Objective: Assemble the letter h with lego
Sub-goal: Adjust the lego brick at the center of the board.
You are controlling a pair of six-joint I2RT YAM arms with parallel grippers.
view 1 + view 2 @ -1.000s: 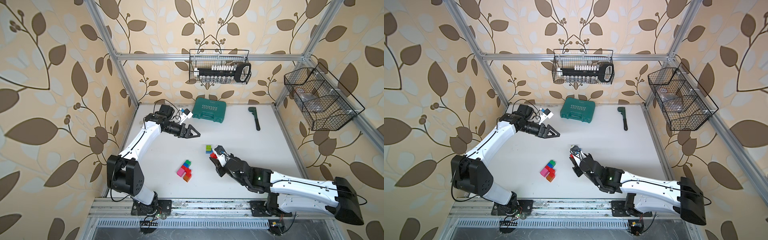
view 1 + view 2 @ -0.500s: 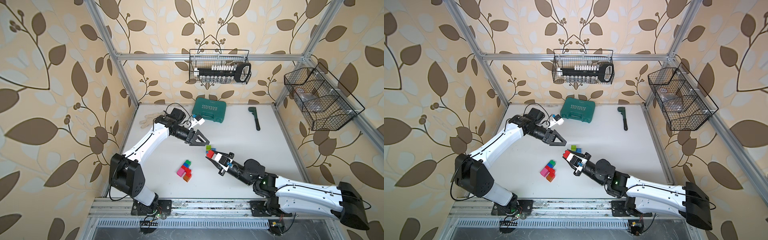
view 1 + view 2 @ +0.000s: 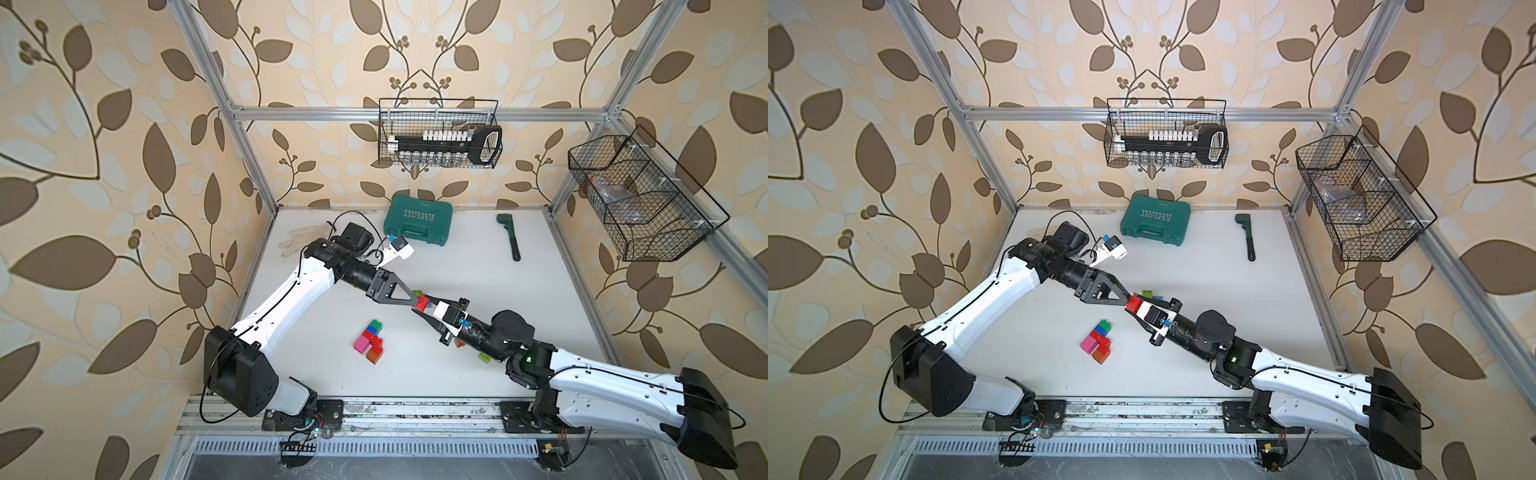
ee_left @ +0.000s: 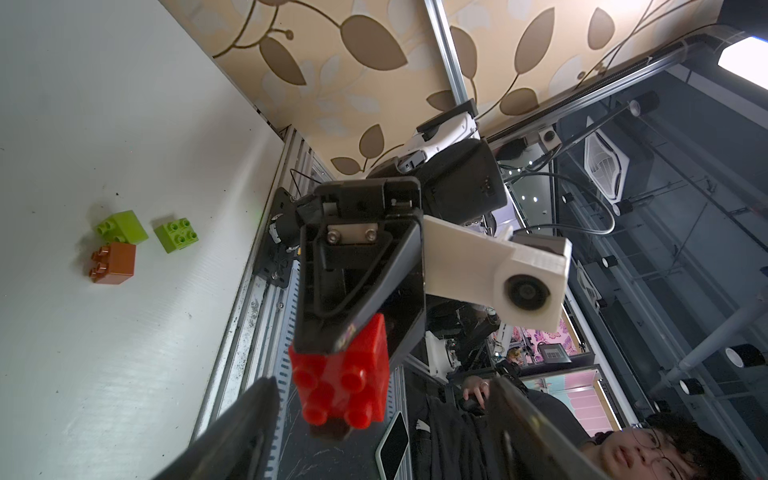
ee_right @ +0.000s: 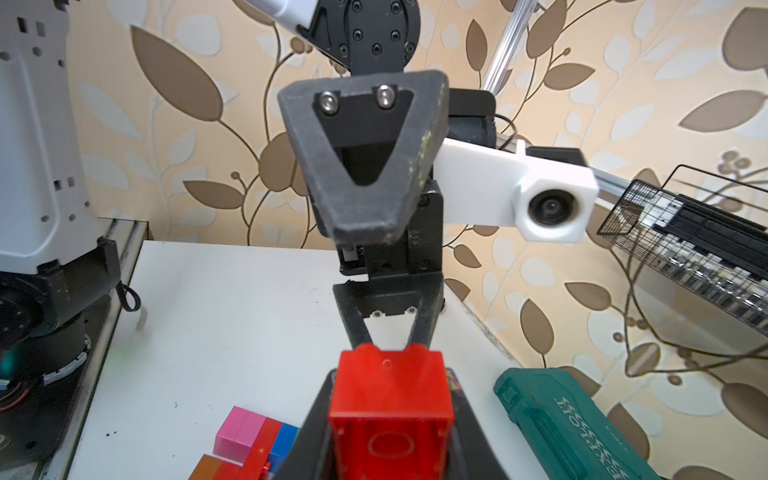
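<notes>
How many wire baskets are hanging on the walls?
2. One wire basket hangs on the back wall, above the teal case. The other wire basket hangs on the side wall on the robot's right. Nothing seems to hide a third.

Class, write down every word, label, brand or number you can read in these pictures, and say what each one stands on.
"EXPLOIT": on the lid of the teal case, upside down in both top views, beside a row of chevrons.
Smaller print on that case: too small to read.
Tool rack in the wire basket: any marks too small to read.
Red brick: no lettering can be made out.
</notes>
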